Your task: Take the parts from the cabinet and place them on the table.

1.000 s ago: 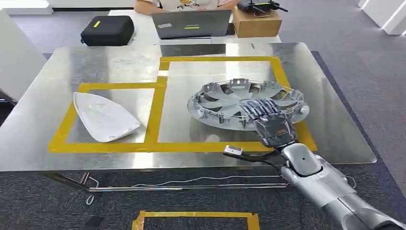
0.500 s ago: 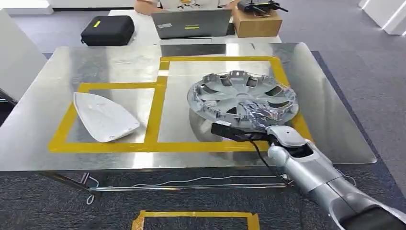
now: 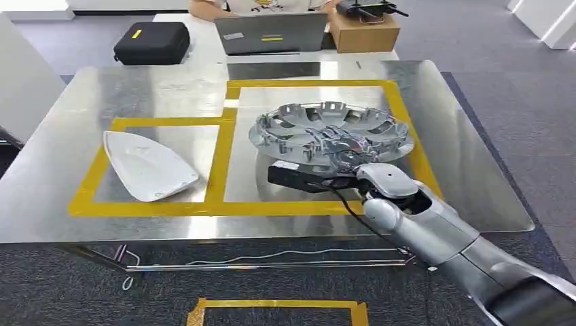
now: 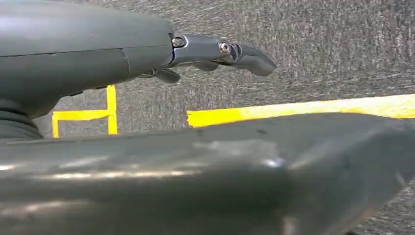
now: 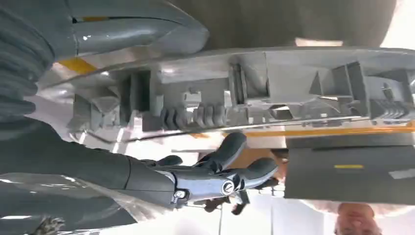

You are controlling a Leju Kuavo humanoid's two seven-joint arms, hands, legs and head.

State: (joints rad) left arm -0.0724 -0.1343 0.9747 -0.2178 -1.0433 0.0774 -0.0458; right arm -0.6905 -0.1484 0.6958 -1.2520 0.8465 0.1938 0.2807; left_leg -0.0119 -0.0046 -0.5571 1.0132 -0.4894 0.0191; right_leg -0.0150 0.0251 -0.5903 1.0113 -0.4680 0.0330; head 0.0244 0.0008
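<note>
Right hand [image 3: 345,151]: it is seen at the near edge of the wheel cover [image 3: 331,130], with fingers [image 5: 230,149] reaching over the rim and thumb on the other side; the cover is gripped at that edge.
Right arm: the silver forearm [image 3: 435,234] is seen coming in from the lower right of the head view, with a black wrist camera block [image 3: 295,176] sticking out toward the left.
Wheel cover: a grey plastic part, ribbed side up, is held above the metal table [image 3: 61,176] inside the larger yellow taped rectangle [image 3: 227,146]; whether its far edge touches the table cannot be told.
White part [image 3: 146,165]: a curved triangular shell is laid flat inside the smaller taped rectangle on the left, well apart from the wheel cover.
Left hand [image 4: 220,51]: it is seen over grey carpet [image 4: 318,44] with yellow floor tape [image 4: 293,110], with nothing held and the visible fingers stretched out loosely.
Far table: a black case [image 3: 152,43], a laptop [image 3: 271,33] and a cardboard box [image 3: 364,30] are set there, with a person [image 3: 265,5] seated behind the laptop.
</note>
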